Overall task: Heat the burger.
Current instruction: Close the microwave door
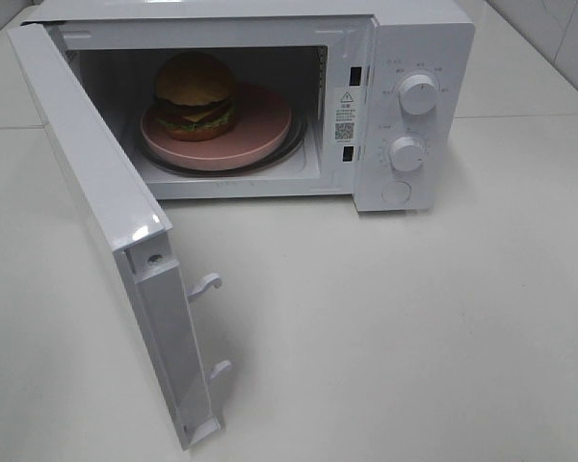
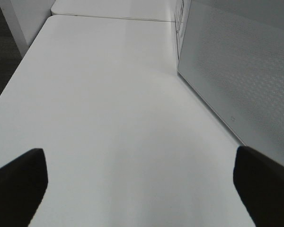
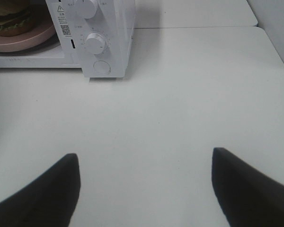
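left hand [image 2: 139, 158] and right hand [image 3: 145, 158] each hang spread wide apart, angled downward.

MW door [image 1: 111, 207] open; front access free.

We have the microwave [image 1: 361, 106] at the back of the table [image 1: 414, 327], its door [image 1: 96, 212] swung out to the left and reaching toward the front edge. Inside, the burger [image 1: 196, 94] sits on the plate [image 1: 260, 125], left of its centre, and the plate sits on the turntable [image 1: 291, 151]. The control panel is right of the cavity: upper knob [image 1: 419, 94], lower knob [image 1: 407, 152], then button [image 1: 397, 192] below. We see the left gripper [image 2: 138, 156] over the table left of the door, and the right gripper [image 3: 144, 156] over it in front of the panel.
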Controlling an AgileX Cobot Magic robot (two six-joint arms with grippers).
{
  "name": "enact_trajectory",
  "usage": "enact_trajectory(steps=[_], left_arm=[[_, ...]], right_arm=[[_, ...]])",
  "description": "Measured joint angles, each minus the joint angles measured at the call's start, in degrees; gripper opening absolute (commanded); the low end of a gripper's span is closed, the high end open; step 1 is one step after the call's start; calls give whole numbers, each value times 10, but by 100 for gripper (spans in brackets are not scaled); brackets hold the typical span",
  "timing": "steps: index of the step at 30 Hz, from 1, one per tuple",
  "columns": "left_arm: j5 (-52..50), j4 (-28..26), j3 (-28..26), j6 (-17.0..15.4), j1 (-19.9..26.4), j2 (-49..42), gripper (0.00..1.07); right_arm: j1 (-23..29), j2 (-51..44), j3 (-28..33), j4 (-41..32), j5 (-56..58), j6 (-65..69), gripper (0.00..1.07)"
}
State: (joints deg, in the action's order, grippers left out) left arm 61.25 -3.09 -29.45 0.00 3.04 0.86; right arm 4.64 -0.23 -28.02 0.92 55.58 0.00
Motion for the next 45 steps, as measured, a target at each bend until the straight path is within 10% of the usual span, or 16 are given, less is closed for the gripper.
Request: enact_trajectory(steps=[25, 38, 45], left_arm=[[-284, 31, 11, 13, 0, 125, 81], [-684, 31, 134, 14, 0, 344, 0], [-816, 31, 143, -11, 0, 448, 0]], right_arm=[[0, 0, 0, 0, 0, 0, 76], [0, 0, 0, 0, 0, 0, 76], [0, 0, 0, 0, 0, 0, 76]])
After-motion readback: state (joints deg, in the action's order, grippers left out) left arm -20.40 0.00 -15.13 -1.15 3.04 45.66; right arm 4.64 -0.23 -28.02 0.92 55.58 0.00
